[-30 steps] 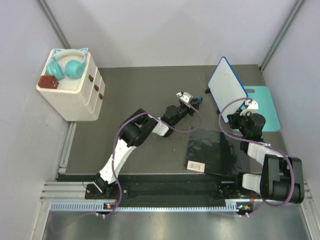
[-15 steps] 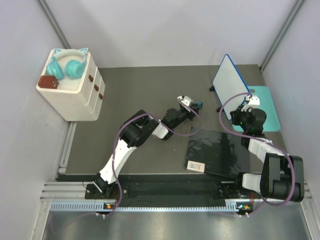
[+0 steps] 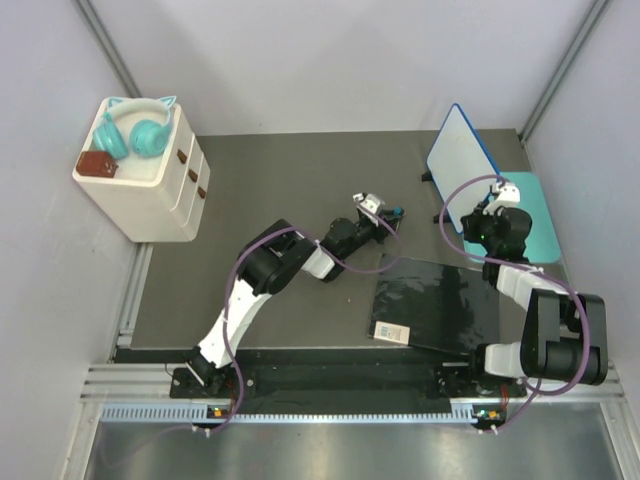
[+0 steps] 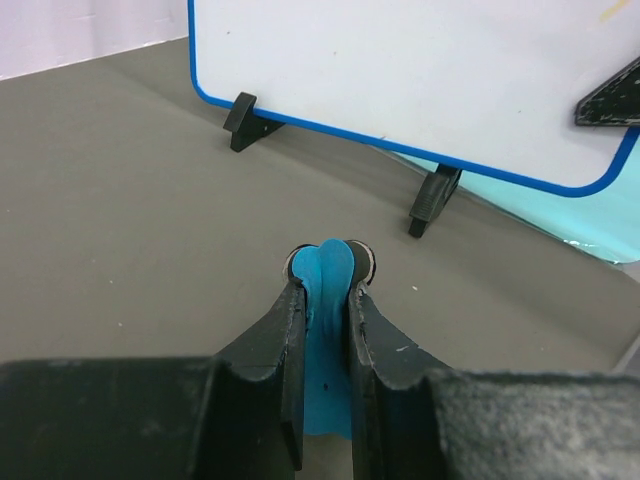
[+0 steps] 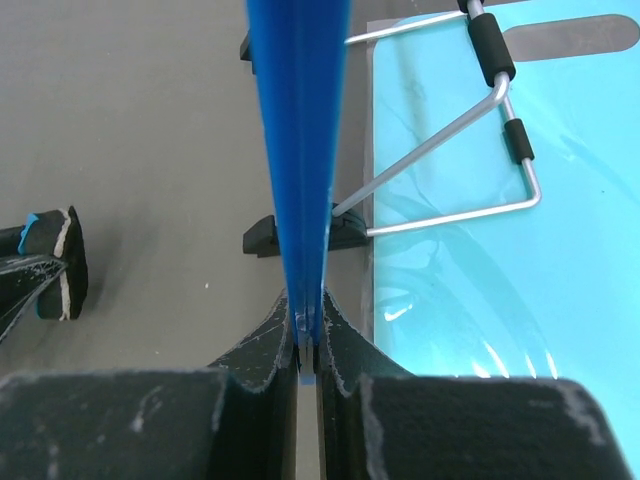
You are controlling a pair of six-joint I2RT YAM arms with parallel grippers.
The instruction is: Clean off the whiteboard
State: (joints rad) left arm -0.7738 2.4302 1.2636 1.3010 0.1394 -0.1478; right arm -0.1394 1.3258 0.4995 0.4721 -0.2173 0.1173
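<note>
Two pinches: the right gripper [image 5: 307, 318] clamps the edge of the thin, stiff, probably light blue-rimmed whiteboard [image 4: 420, 70], a sound hold, while the left gripper [image 4: 327, 268] nips a soft blue pad [image 4: 326, 330].

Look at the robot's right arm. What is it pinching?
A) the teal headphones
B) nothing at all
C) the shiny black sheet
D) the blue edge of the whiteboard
D: in the right wrist view, the right fingers are shut on the thin blue rim of the whiteboard, seen edge-on between them.
</note>
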